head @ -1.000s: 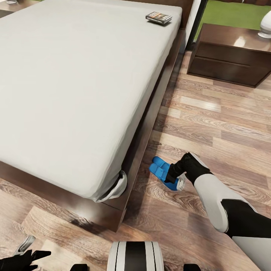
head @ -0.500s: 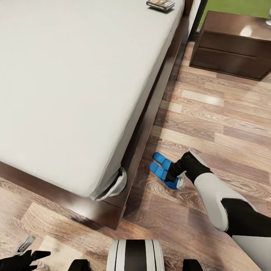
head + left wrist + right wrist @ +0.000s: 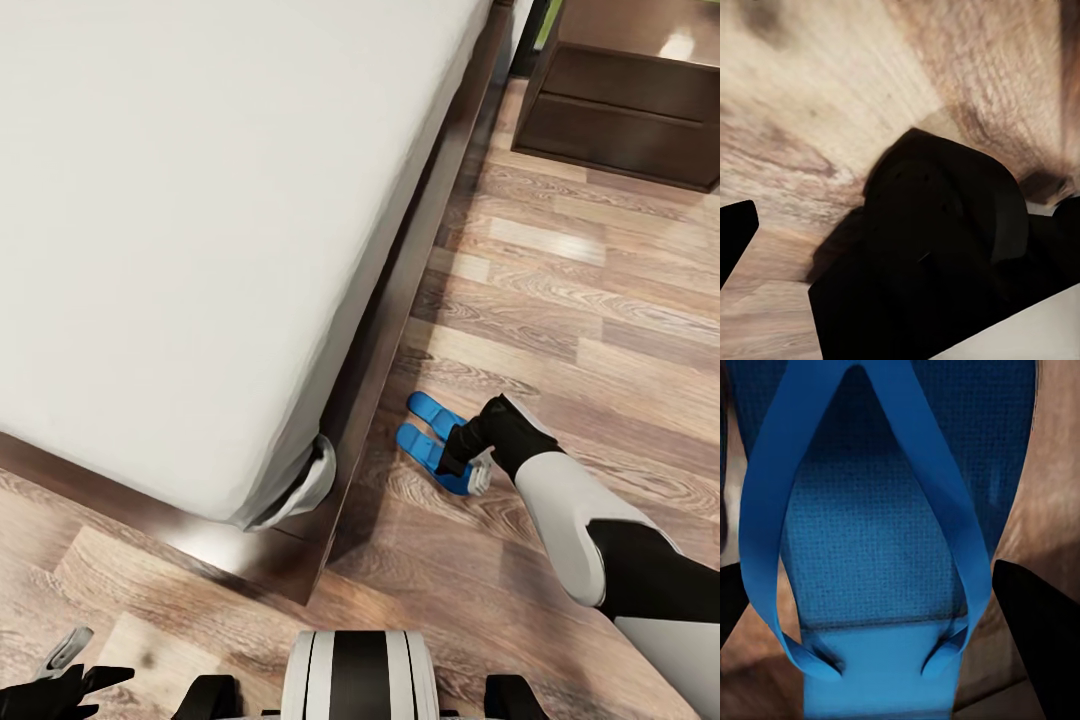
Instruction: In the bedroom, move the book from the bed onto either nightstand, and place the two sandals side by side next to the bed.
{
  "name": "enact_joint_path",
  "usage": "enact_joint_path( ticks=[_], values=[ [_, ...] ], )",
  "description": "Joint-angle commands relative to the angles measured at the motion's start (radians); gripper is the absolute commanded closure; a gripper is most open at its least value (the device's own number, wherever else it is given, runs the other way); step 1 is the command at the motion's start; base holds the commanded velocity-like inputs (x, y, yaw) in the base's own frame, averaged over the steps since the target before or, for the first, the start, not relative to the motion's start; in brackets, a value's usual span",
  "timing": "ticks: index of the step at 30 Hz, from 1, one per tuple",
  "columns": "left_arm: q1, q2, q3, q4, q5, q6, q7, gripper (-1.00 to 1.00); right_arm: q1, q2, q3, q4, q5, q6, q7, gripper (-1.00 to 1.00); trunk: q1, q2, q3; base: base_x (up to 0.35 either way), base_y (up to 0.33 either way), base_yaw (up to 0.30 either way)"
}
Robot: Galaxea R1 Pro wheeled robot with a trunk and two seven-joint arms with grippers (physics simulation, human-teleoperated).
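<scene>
Right gripper (image 3: 468, 472) down at the floor (image 3: 560, 300) beside the bed (image 3: 200, 200), over the heel end of the nearer of two blue sandals (image 3: 432, 452). Sandals lying side by side, touching or nearly so, just off the bed's dark frame near its foot corner, toes pointing away from the robot. In the right wrist view, fingers (image 3: 1035, 622) spread wide, one dark tip at each side of a sandal (image 3: 881, 547), strap and textured sole between them. Nearer sandal clamped.

Left gripper (image 3: 62, 672) low at the near left edge of the head view, above bare planks; open or closed cannot be told. Dark robot body (image 3: 937, 262) in front of wood grain in the left wrist view.

Nightstand (image 3: 630, 110) on the floor past the sandals, by the head of the bed.
</scene>
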Motion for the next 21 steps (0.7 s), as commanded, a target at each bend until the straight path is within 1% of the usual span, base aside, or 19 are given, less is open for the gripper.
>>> enact_joint_path(
  ticks=[1,21],
  values=[
    [-0.001,-0.001,0.009,-0.001,-0.010,0.009,-0.007,-1.00,-0.002,0.002,-0.007,0.000,0.000,-0.005,-0.002,1.00,0.000,0.000,-0.001,0.000,0.000,0.000],
    [0.000,0.000,0.009,-0.001,-0.010,0.009,-0.007,-1.00,-0.020,0.006,-0.007,-0.001,-0.003,-0.005,0.005,1.00,0.000,0.000,-0.001,0.000,0.000,0.000]
  ],
)
